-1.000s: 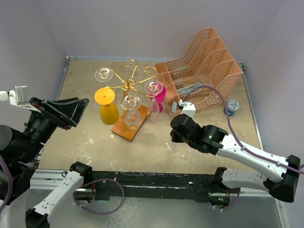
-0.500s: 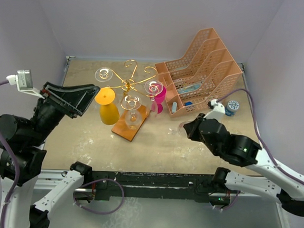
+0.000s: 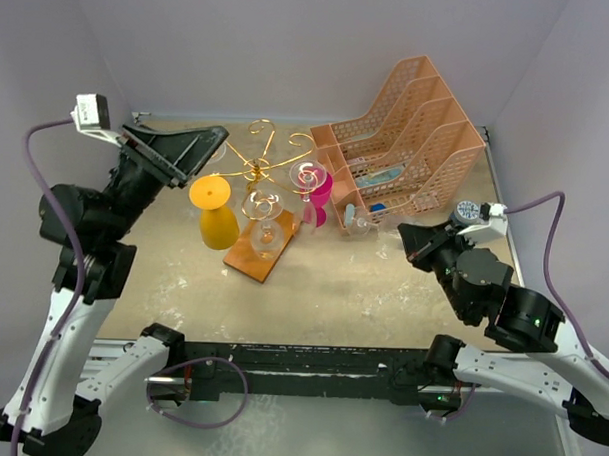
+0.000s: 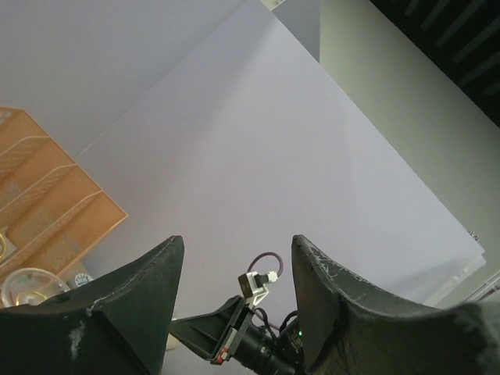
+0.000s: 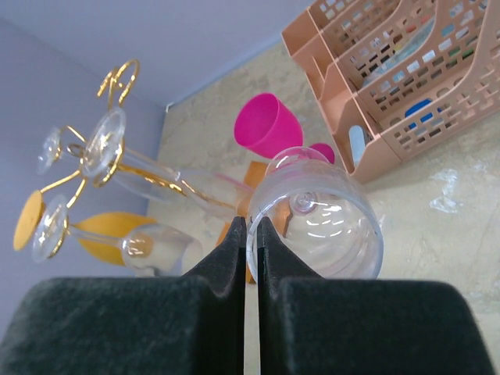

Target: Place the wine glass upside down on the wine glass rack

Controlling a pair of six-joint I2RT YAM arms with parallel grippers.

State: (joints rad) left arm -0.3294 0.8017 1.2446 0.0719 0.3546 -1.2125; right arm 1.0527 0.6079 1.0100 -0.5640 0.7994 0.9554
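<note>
Black right fingers (image 5: 237, 238) are pressed together on the rim of the clear wine glass (image 5: 320, 223), whose mouth faces the wrist camera. That grip is plain only there. The top view shows just the glass (image 3: 357, 223) lying sideways right of centre, off the finger tips, in front of the peach mesh organiser (image 3: 408, 142). Left of centre, the gold wine glass rack (image 3: 259, 166) stands on the worktop (image 3: 382, 291) with clear glasses (image 3: 263, 205) hanging from it. A pink glass (image 3: 321, 194) is just beside it, and a yellow glass (image 3: 217, 217) hangs from it. Left fingers (image 4: 156, 269) stand wide apart and empty, high at upper left in the top view — their own camera sees mostly pale wall (image 4: 234, 141).
</note>
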